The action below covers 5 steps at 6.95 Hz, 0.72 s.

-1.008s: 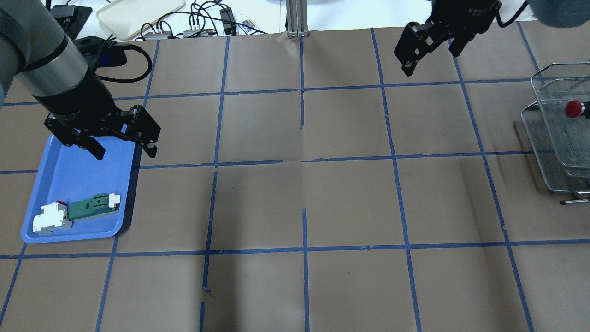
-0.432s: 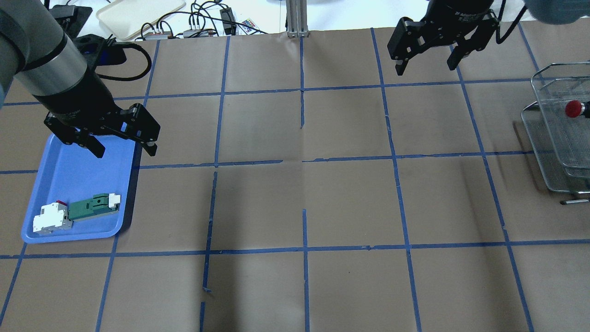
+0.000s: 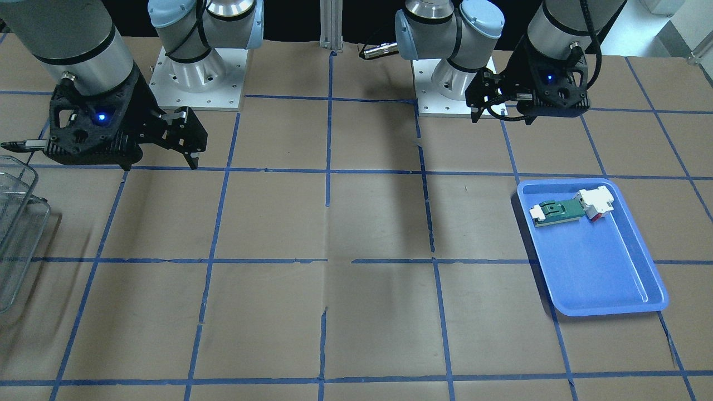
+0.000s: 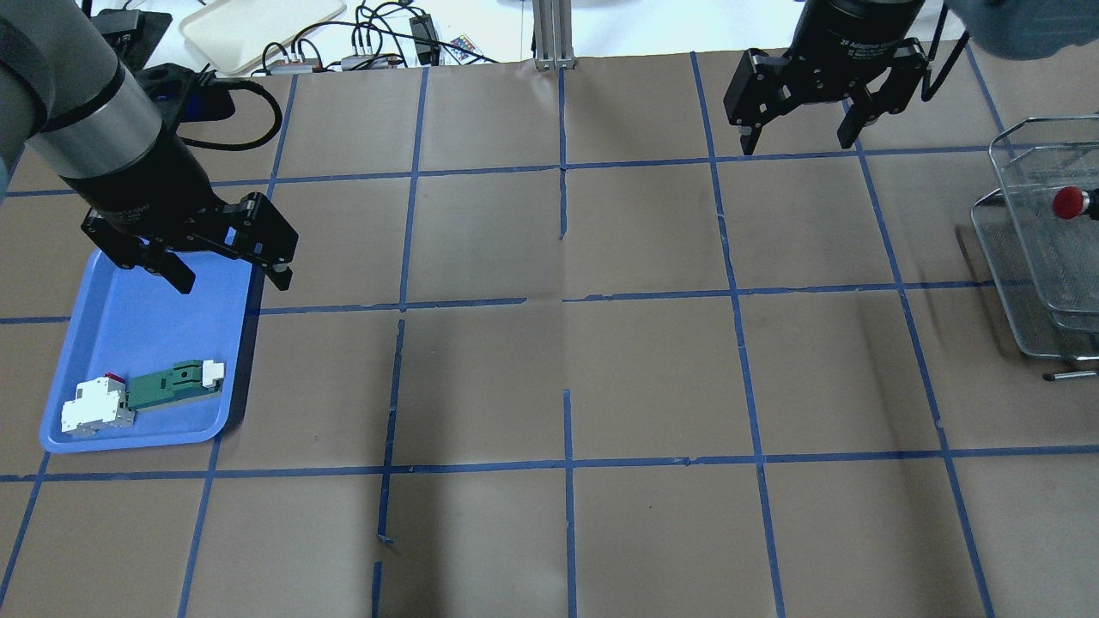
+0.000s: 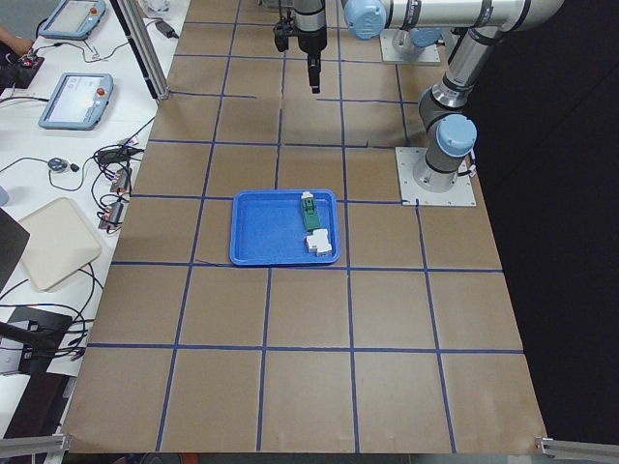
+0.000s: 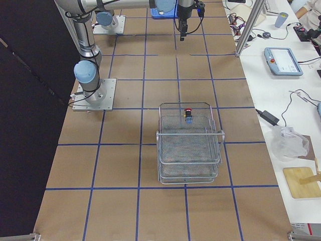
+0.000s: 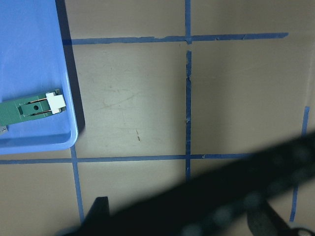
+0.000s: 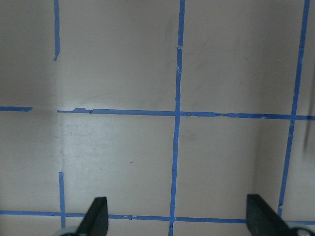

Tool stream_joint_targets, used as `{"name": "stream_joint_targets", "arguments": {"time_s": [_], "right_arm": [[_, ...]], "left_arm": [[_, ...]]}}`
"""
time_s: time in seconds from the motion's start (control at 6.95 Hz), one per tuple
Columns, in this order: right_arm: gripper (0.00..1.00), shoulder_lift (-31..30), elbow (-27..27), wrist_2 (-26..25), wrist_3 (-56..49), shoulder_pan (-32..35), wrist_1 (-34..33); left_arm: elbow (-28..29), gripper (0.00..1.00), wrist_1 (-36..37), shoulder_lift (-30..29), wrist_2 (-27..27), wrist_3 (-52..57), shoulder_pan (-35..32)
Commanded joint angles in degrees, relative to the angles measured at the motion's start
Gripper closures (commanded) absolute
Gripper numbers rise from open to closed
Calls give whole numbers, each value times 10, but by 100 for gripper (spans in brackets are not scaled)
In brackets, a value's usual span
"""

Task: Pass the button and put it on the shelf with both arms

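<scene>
The red-capped button (image 4: 1069, 202) lies in the top level of the silver wire shelf (image 4: 1026, 257) at the table's right edge; it also shows in the exterior right view (image 6: 188, 111) on the shelf (image 6: 188, 155). My right gripper (image 4: 797, 142) is open and empty, hovering over bare table at the back, left of the shelf; in its wrist view (image 8: 179, 219) only paper and tape lie between the fingers. My left gripper (image 4: 232, 281) is open and empty above the far end of the blue tray (image 4: 129, 326).
The tray holds a green-and-white flat module (image 4: 176, 382) with a white-red block (image 4: 94, 408) at its end. Cables and a beige board (image 4: 258, 26) lie beyond the table's back edge. Brown paper with blue tape lines covers the table.
My right gripper has swung round from a tilted pose to face squarely down and dropped slightly lower. The left arm, the button and the shelf have not moved.
</scene>
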Motion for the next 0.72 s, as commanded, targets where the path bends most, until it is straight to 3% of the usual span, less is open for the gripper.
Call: {"name": "stream_joint_targets", "arguments": {"time_s": [0.0,0.58], "right_arm": [[0,-5,3,-34,-7,0,-2],[0,-3,5,-22,-7,0,-1]], "left_arm": [[1,0,1,0,-1,-1,0],[2,0,3,-1,1,0,0]]}}
